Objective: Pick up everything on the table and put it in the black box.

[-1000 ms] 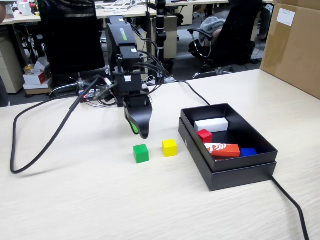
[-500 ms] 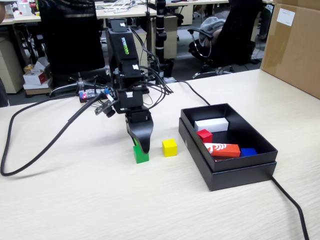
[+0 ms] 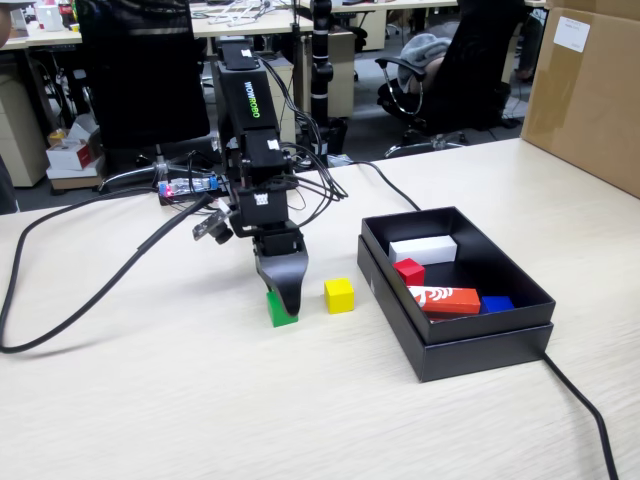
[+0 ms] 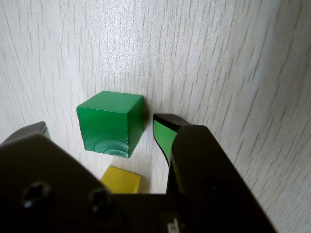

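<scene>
A robot gripper [image 4: 99, 133], jaws spread wide, straddles a small green block [image 4: 111, 124], probably light, rigid wood, best pinched on opposite flat sides.

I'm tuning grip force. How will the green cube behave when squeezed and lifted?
The green cube looks like painted wood, so probably stiff and light. Its glossy faces may slip a little. Flat sides should keep it from rolling between the open pincer jaws.

An office: black swivel chairs [image 3: 140, 70] and cluttered desks [image 3: 250, 20] stand behind the pale wood-grain worktop's [image 3: 150, 400] far edge.
</scene>
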Robot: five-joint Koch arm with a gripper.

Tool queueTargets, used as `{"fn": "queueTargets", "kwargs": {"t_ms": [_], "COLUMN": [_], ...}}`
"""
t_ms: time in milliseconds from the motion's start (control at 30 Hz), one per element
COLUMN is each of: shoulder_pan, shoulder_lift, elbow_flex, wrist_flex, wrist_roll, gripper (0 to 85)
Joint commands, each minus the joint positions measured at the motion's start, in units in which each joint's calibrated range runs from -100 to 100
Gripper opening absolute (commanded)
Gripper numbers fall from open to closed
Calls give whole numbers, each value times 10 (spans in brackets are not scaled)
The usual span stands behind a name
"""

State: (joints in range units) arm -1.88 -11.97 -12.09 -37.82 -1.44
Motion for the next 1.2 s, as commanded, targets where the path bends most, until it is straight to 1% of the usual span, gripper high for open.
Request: {"fn": "queueTargets", "kwargs": {"t_ms": [0,167,233,467,600,667,700,800,933,1000,1067,1167], "shoulder_pan": [0,0,0,-3,-4,-5,-5,-5,-4,-1,20,38], "shoulder_lift": [-6,-2,0,2,2,1,-1,-12,-45,-72,-167,-225], "elbow_flex": [17,19,19,19,19,21,23,23,31,47,135,174], "wrist_flex": [20,24,26,38,41,41,41,39,10,-21,-132,-166], "wrist_roll": [-1,-3,-3,-5,-7,-7,-6,-7,-6,-4,11,17], "gripper": [419,351,350,173,149,66,40,35,35,35,36,36]}}
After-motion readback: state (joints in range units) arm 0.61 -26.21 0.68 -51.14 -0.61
